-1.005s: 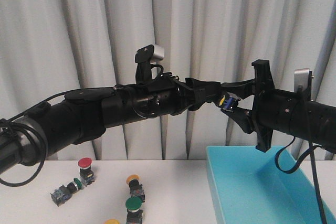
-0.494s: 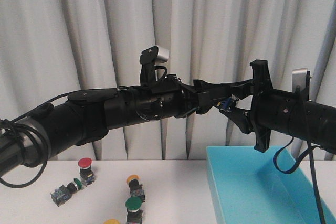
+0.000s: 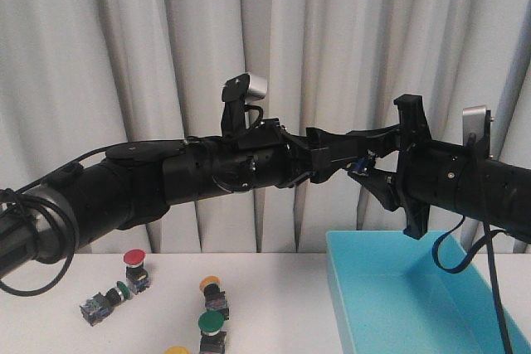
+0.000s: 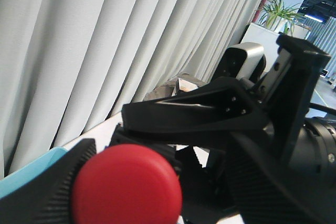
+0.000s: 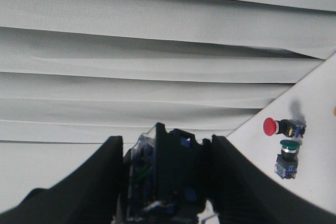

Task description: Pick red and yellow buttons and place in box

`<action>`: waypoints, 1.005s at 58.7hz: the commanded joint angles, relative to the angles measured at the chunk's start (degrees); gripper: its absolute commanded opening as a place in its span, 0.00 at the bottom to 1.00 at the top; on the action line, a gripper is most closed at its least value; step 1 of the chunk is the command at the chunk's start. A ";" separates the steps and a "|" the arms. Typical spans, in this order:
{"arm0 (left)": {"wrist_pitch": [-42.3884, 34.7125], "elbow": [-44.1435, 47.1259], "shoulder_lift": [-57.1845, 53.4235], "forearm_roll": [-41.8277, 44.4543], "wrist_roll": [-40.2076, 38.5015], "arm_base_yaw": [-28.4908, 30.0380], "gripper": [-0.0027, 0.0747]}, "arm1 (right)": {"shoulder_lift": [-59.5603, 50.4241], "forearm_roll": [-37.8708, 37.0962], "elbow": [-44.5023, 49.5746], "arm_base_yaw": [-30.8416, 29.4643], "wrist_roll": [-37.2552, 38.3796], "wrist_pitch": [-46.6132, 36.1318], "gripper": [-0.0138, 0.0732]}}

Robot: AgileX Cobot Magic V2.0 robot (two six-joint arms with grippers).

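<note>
Left hand (image 3: 353, 157): mid-frame, part open around a red button (image 4: 127, 184).
Right hand (image 3: 371, 155): fingers around that button; grip unclear.
Box (image 3: 398, 304): lower right.

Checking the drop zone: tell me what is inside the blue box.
The visible part of the blue box shows only bare floor and walls, no buttons. Its near and right portions run out of frame, so those stay unseen.
</note>
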 commanded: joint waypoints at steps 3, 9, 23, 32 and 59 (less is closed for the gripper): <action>2.53 -2.25 -3.80 -3.24 0.37 0.30 0.68 | -2.41 4.37 -1.92 -0.05 -1.28 -1.62 0.15; 2.67 -2.25 -4.18 -2.17 0.37 0.87 0.68 | -2.41 4.37 -1.92 -1.03 -1.54 -1.66 0.15; 2.16 -2.25 -4.64 -2.06 0.32 1.48 0.68 | -2.41 4.37 -1.92 -4.76 -1.96 1.11 0.15; 1.94 -2.25 -4.80 -0.45 0.32 1.48 0.68 | -2.41 4.37 -1.92 -5.81 -2.83 1.22 0.15; 2.97 -2.25 -14.70 14.77 0.28 3.29 0.68 | -2.41 4.36 -1.92 -12.06 -20.21 9.39 0.15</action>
